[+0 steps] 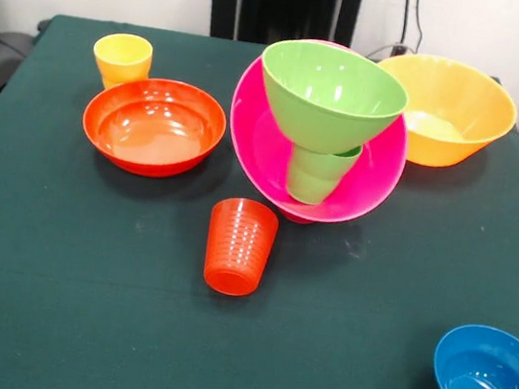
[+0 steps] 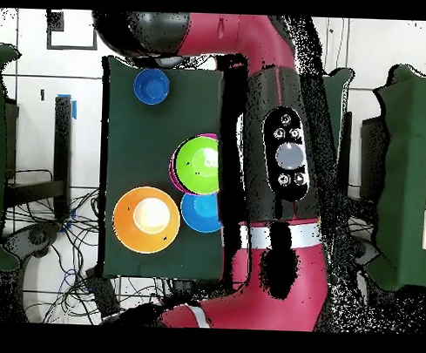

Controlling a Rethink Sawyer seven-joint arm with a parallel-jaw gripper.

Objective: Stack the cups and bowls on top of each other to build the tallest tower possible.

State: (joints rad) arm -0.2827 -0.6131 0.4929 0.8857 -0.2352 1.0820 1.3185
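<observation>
The tower stands mid-table: a large pink bowl tilted toward the near side, with a light green cup upright inside it. A lime green bowl rests on that cup, leaning to the right. From above, the lime green bowl covers nearly all of the pink bowl. Loose pieces are a yellow cup, a shallow red-orange bowl, a ribbed orange-red cup, a yellow-orange bowl and a blue bowl. A second blue bowl shows only from above. No gripper shows in either view.
The red and black arm lies along the table's right edge in the overhead view and hides that side of the green cloth. The near blue bowl sits close to a table corner.
</observation>
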